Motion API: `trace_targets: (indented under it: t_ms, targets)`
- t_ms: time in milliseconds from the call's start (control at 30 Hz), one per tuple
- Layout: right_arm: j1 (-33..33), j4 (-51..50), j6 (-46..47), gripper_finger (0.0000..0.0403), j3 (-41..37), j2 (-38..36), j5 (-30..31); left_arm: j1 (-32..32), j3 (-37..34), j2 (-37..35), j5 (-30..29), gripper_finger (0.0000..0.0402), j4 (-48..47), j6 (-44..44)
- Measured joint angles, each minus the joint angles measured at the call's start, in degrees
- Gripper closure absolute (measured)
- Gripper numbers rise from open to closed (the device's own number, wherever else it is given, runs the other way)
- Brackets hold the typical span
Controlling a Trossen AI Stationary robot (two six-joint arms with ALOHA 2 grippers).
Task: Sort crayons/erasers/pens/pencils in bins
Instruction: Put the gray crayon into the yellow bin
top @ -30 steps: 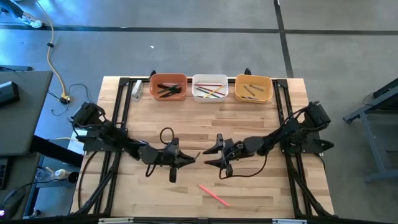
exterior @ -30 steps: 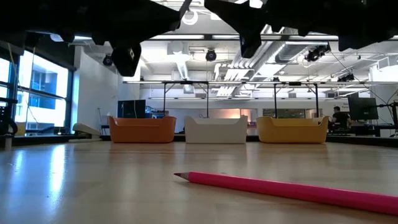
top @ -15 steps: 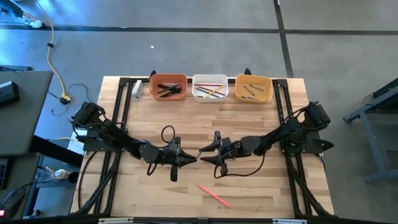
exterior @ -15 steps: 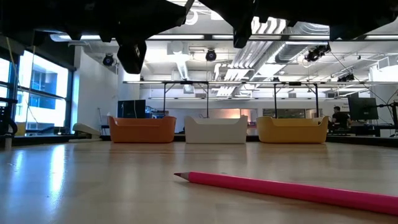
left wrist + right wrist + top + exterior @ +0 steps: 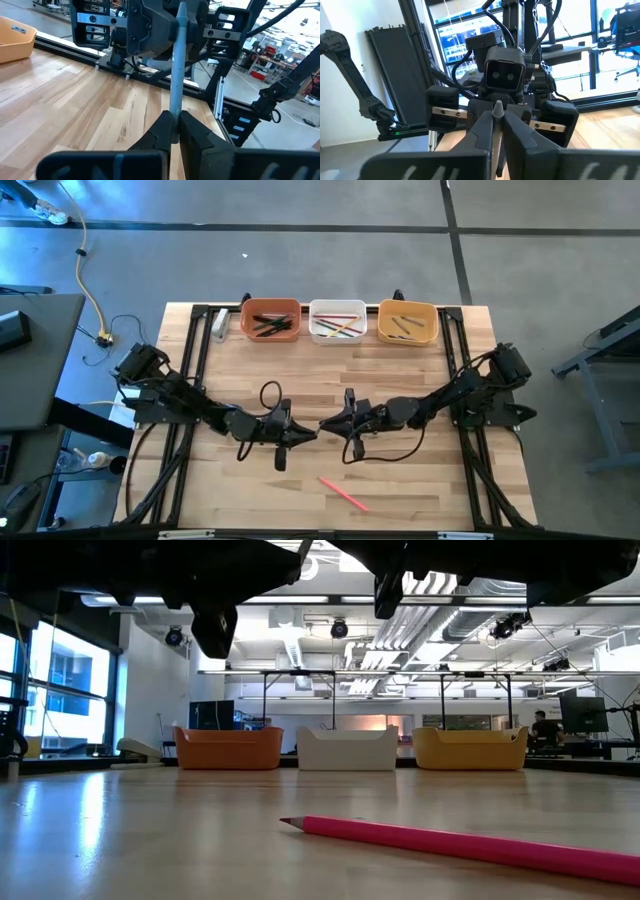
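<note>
Grey pencil [image 5: 177, 60] bridges my two tools mid-worktop, axis tool to tool: left tool [image 5: 300, 434] and right tool [image 5: 330, 426] both clamped on it.

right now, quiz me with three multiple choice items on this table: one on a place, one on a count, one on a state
1. Where does the pink pencil lie?
A. in the white bin
B. on the table in front of both grippers
C. in the left gripper

2. How many bins stand at the far edge?
A. two
B. three
C. four

3. What is the grey pencil's state?
A. pinched by both grippers
B. lying flat
C. in a bin

Key: B, it lies alone on the bare wood; B, orange bin, white bin, yellow bin; A, left gripper and right gripper each close on an end.
</note>
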Motion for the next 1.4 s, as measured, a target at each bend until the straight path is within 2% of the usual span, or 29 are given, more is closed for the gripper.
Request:
trace_targets:
  t_ms: [133,300,467,633,833,1000,1100,1267,1400]
  targets:
    - [-0.25,0.0,-0.38,0.0391,0.0,0.0,0.42,0.02,0.0,0.0,0.12,0.0374,0.0,0.25]
    - [-1.02,-0.88,-2.16,0.0394,0.0,-1.01,0.37,0.07,0.02,0.0,0.71,0.0322,0.0,3.45]
    - [-2.77,-8.33,-5.2,0.0394,-0.13,-6.15,0.3,0.69,0.04,-0.11,-1.93,0.028,-1.56,7.03]
    - [-4.31,-20.64,-8.49,0.0394,-0.13,-15.01,1.78,3.01,0.01,-3.24,-2.12,0.0259,-7.37,8.04]
    - [-8.65,-46.86,-13.79,0.0394,-0.13,-29.13,10.76,5.13,-2.96,-8.85,-2.06,0.0268,-8.02,11.25]
    - [-19.88,-72.29,-16.9,0.0394,-0.13,-38.11,18.52,7.14,-8.76,-12.0,-3.39,0.0312,-4.43,10.33]
    - [-30.52,-82.8,-17.79,0.0394,-0.15,-39.56,18.71,8.11,-12.51,-12.41,-3.08,0.0346,0.06,9.86]
    - [-46.15,-84.48,-26.05,0.0394,-0.15,-36.58,12.61,9.24,-15.62,-12.55,-1.43,0.0395,6.86,10.27]
    - [-54.93,-82.13,-33.95,0.0394,-0.15,-31.51,7.75,9.44,-15.87,-12.55,-1.37,0.0393,7.47,11.33]
